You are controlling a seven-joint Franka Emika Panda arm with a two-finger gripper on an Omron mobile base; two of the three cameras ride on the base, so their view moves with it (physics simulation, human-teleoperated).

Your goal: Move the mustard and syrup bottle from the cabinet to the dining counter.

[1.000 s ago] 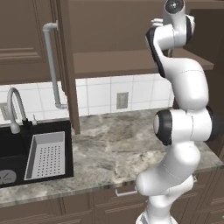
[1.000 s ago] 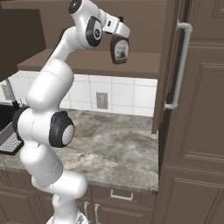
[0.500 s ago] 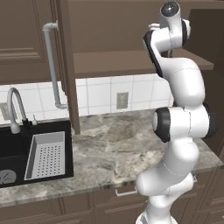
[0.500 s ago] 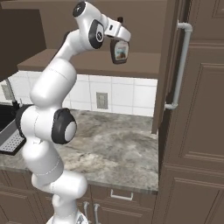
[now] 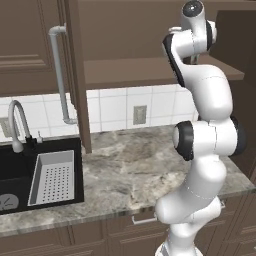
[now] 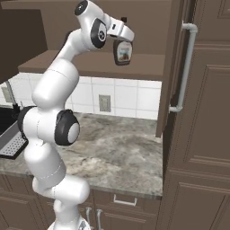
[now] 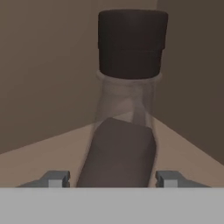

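The syrup bottle [image 6: 122, 53], dark brown with a pale label, stands upright on the shelf of the open cabinet [image 6: 85, 63]. My gripper [image 6: 122, 39] reaches into the cabinet at the bottle's upper body. In the hand view the syrup bottle [image 7: 120, 153] rises between the two fingertips [image 7: 57, 178], its dark cap at the top. The gripper [image 7: 113, 179] is open, with a thin gap showing on each side of the bottle. The mustard and the dining counter are out of view.
Both cabinet doors stand open: one door [image 5: 75, 75] with a silver bar handle [image 5: 59, 75] at left, one door [image 6: 173, 67] at right. Below lie a marbled counter [image 5: 130, 170], a black sink [image 5: 40, 175] with a faucet [image 5: 15, 120], and a tiled wall.
The fingers have drawn in from wide open to close beside the syrup bottle. The arm has shifted only slightly; the bottle stays on the shelf.
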